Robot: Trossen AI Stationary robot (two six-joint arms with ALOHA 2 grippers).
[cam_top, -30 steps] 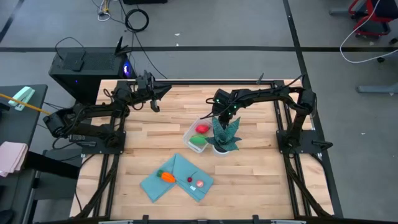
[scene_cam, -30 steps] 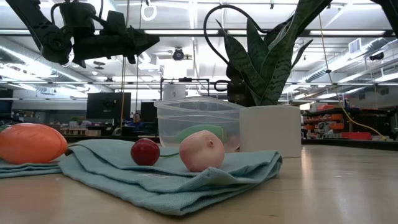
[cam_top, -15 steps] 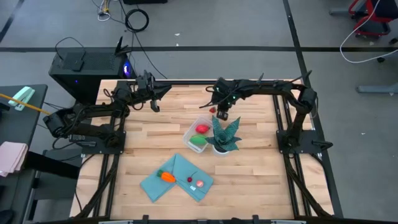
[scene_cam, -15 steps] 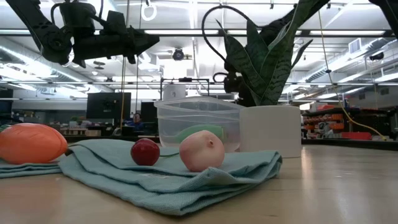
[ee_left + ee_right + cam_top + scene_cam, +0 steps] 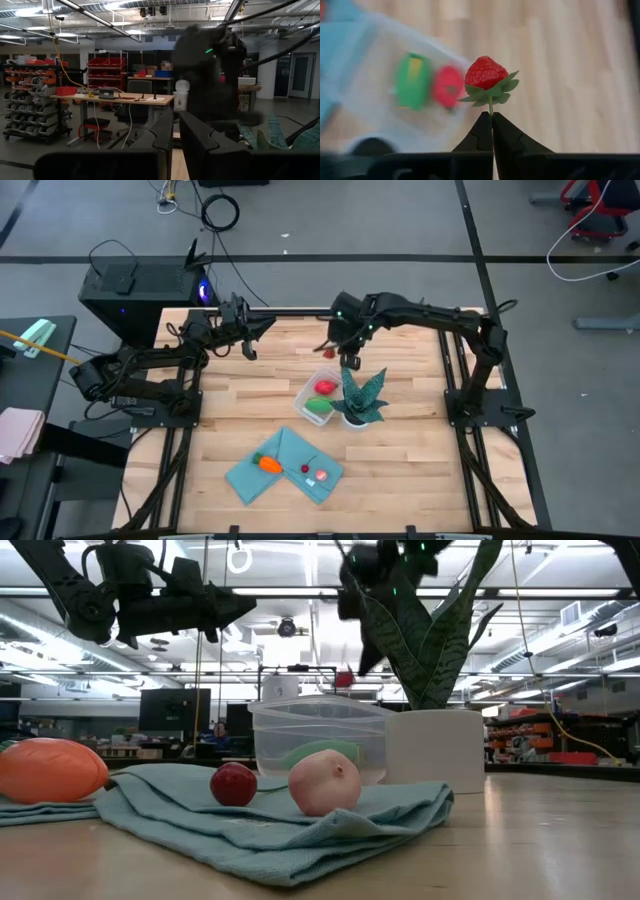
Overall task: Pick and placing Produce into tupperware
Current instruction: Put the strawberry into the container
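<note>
1. My right gripper (image 5: pixel 492 117) has its fingers pressed together on the thin green stem of a toy strawberry (image 5: pixel 486 75), which stands up from the fingertips.
2. In the high view that gripper (image 5: pixel 345 358) sits just above center of the frame, over the far edge of the clear box (image 5: pixel 306 395); the strawberry (image 5: pixel 329 352) shows as a red speck beside it, above the box.
3. Inside the box I see a red round piece (image 5: pixel 325 387) and a green oval (image 5: pixel 318 406).
4. A potted plant (image 5: pixel 360 397) stands touching the box on its right.
5. Lower center, a teal cloth (image 5: pixel 285 465) carries an orange carrot (image 5: pixel 268 464), a small dark red piece (image 5: pixel 304 470) and a pale pink piece (image 5: pixel 322 476).
6. My left gripper (image 5: pixel 252 332) waits raised at upper left, its fingers nearly together with only a narrow slit between them.
</note>
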